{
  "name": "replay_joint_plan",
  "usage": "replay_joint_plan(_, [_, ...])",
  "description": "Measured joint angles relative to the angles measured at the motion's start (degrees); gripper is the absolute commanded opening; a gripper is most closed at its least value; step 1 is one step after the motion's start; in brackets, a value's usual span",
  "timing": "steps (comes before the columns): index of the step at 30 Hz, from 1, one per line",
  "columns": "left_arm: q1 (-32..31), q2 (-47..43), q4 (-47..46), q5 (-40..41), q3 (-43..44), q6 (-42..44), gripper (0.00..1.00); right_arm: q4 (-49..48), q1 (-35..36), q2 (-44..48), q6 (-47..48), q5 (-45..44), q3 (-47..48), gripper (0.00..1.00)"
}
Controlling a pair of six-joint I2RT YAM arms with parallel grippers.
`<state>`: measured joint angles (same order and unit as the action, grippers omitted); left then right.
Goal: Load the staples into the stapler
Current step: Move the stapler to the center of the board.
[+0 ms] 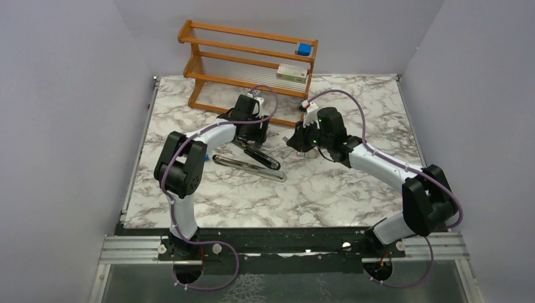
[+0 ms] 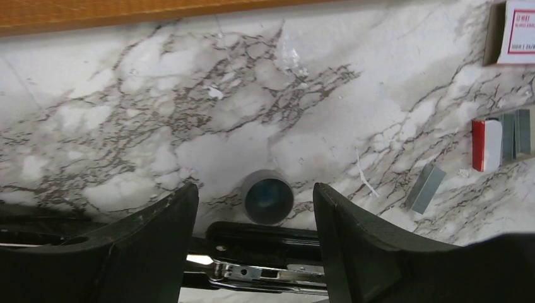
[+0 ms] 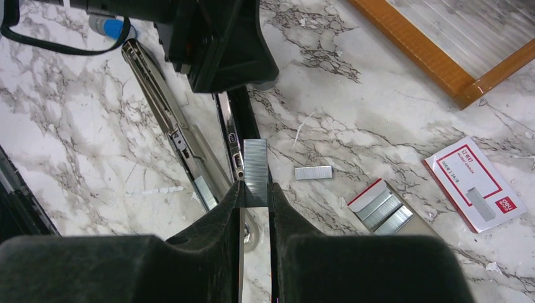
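Right of the stapler [image 3: 165,107], right gripper [image 3: 255,189] clamps the staples [image 3: 255,158]. They're light and probably snap easily, so pinch flat sides mid-strip. Left gripper [image 2: 254,189] jaws apart.

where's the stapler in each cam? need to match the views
Top external: stapler lies opened out near the centre of the frame.
Left wrist: stapler at bottom centre, between the left gripper fingers.
Right wrist: stapler runs from upper left to centre.
Shared landmark: orange wooden rack, along the left wrist's top edge and in the right wrist's top right.
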<state>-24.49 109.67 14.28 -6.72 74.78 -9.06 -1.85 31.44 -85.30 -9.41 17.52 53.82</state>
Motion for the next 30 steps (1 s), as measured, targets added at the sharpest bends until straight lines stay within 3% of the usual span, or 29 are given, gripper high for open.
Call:
replay_joint_plan(17, [-5.0,2.8,7.1,7.3,1.1,6.2,0.72,0.3,0.0,0.0,0.0,-0.1,-0.3,0.17])
replay_joint_plan(30, [-7.9,-1.0,7.9,9.0,-3.8,6.3,0.72,1.2,0.0,0.3,0.0,-2.3,-1.3,0.17])
